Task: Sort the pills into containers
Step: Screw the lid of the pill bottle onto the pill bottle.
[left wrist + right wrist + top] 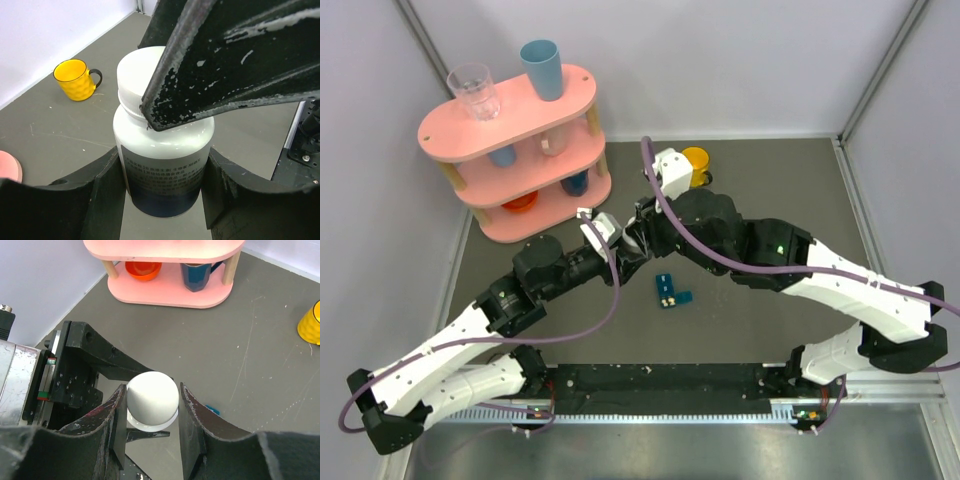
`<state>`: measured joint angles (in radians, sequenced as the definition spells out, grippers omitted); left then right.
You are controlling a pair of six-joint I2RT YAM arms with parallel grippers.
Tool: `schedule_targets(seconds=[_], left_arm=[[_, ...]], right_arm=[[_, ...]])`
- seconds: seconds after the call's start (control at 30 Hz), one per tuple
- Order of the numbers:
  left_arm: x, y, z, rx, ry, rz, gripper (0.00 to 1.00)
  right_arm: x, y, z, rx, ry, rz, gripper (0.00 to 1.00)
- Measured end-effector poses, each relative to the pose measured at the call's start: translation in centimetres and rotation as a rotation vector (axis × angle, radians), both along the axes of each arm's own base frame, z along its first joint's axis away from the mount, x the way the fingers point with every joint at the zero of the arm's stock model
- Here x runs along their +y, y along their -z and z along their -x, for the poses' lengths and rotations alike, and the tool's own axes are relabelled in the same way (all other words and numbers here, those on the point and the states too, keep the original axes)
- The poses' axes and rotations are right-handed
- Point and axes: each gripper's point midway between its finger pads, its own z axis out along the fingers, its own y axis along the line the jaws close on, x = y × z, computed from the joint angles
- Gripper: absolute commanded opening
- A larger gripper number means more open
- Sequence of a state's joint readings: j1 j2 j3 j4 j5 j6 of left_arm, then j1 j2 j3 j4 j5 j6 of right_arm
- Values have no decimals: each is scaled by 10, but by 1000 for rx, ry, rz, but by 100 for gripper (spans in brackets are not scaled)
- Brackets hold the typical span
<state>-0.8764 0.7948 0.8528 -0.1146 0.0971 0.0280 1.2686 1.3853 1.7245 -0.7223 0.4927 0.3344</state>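
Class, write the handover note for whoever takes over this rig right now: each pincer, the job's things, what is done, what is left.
Left pincer: shut on the white bottle, around its body.
Right pincer: opening at the cap, still on the bottle.
Pill box: on the mat, near side of both pincers, open.
Done: bottle gripped; pills in the box.
Left: let go of the cap, set the bottle down, shut the box.

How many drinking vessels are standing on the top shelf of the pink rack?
2. A clear glass stands near the left end of the top shelf in the top view; a blue cup stands beside it, toward the middle. Nothing there seems hidden.
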Motion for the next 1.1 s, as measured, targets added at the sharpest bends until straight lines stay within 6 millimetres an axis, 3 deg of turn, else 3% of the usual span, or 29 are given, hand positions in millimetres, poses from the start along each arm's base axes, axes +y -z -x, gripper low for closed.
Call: schedule_targets(seconds=[0.3, 0.43, 0.7, 0.9, 1.1], left_arm=[[0, -12, -4, -26, -11, 42, 0], [0, -20, -7, -37, -24, 76, 0], [-2, -25, -6, -45, -18, 105, 0], [0, -37, -4, -73, -18, 161, 0], [8, -67, 3, -129, -15, 254, 0]], right_arm=[[1, 2, 5, 10, -13, 9, 51], [-1, 9, 8, 24, -21, 35, 53], [-4, 4, 8, 12, -18, 28, 59], [-16, -7, 14, -11, -52, 21, 62], [-38, -26, 39, -55, -193, 0, 66]])
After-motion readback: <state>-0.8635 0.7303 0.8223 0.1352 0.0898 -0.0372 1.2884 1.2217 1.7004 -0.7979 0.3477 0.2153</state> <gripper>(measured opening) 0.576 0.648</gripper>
